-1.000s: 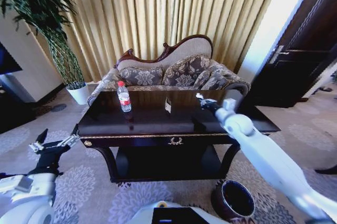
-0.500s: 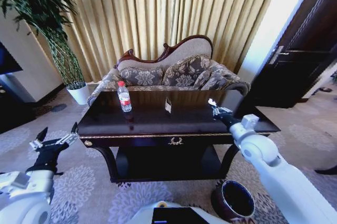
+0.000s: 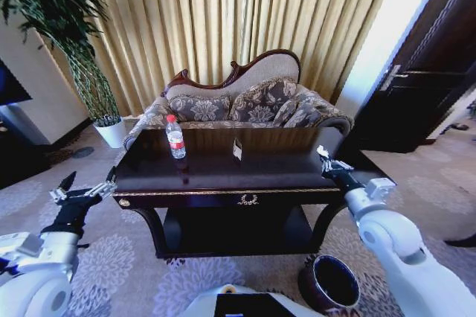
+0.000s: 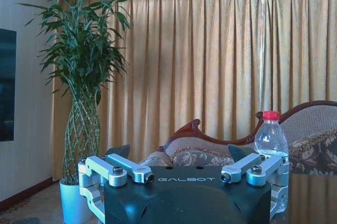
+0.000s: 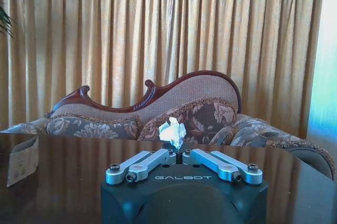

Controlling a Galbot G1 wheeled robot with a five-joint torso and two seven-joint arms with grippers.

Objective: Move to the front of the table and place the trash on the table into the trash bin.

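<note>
Right claw (image 5: 178, 155) pinches a white scrap (image 5: 172, 131) above the table (image 5: 68, 182)

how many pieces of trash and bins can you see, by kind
plastic bottle: 1, upright on the table
crumpled white paper: 1, at the jaws of the right gripper
small tan card or box: 1, on the table
trash bin: 1, on the floor
total: 4

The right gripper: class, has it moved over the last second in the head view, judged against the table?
Yes. The right gripper, shut on a white paper scrap, has pulled back from mid-table toward the table's right end, nearer the robot.
</note>
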